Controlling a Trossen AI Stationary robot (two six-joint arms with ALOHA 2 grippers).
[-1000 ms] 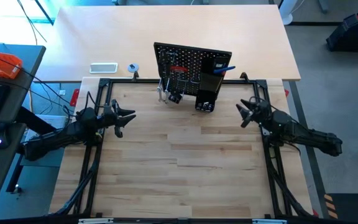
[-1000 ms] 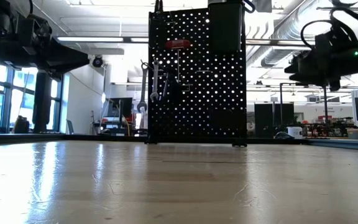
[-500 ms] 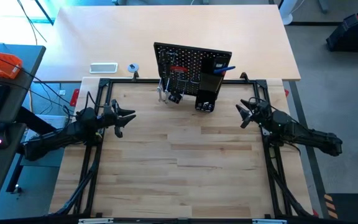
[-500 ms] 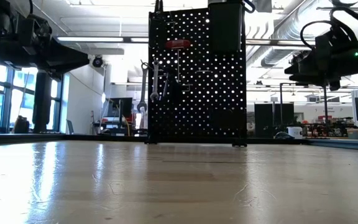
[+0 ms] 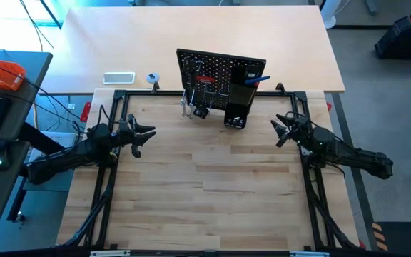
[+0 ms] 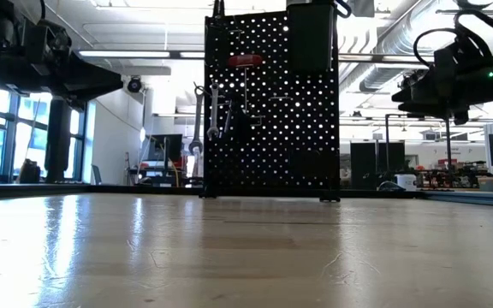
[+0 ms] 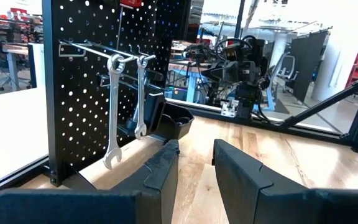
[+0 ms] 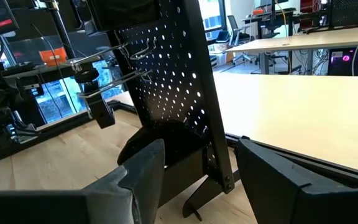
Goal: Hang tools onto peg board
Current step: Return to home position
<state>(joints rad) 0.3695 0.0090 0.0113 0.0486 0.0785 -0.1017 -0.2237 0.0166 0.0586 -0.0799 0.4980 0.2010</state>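
The peg board (image 5: pixel 221 75) stands upright at the far edge of the wooden tabletop (image 5: pixel 205 185), about midway between the two arms. In the low view its holes glow with light from the room behind it.

- **Silver wrenches:** two silver wrenches (image 7: pixel 114 112) hang side by side from a hook on the board's left side as the low view shows it, heads up and shafts straight down.
- **Red-handled screwdriver:** the red-handled screwdriver (image 6: pixel 245 61) sits high on the board, just beside the wrenches.
- **Blue T-handle hex key:** the blue T-handle hex key (image 5: pixel 260 78) pokes out near the board's top right corner, by the tall black box holder (image 6: pixel 311 38).
- **Lower black bin:** a lower black bin (image 7: pixel 176 121) is fixed near the board's foot (what is inside it cannot be made out).

The left pincer (image 5: pixel 147 137) hovers above the tabletop, well apart from the board on its left. Its fingers stand a narrow gap apart and hold nothing. The right pincer (image 5: pixel 277 133) hovers on the other side, also clear of the board. Its fingers are about half open and it is empty too. Both pincers point inward toward the board, and the arms reach in from the tabletop's left and right edges.
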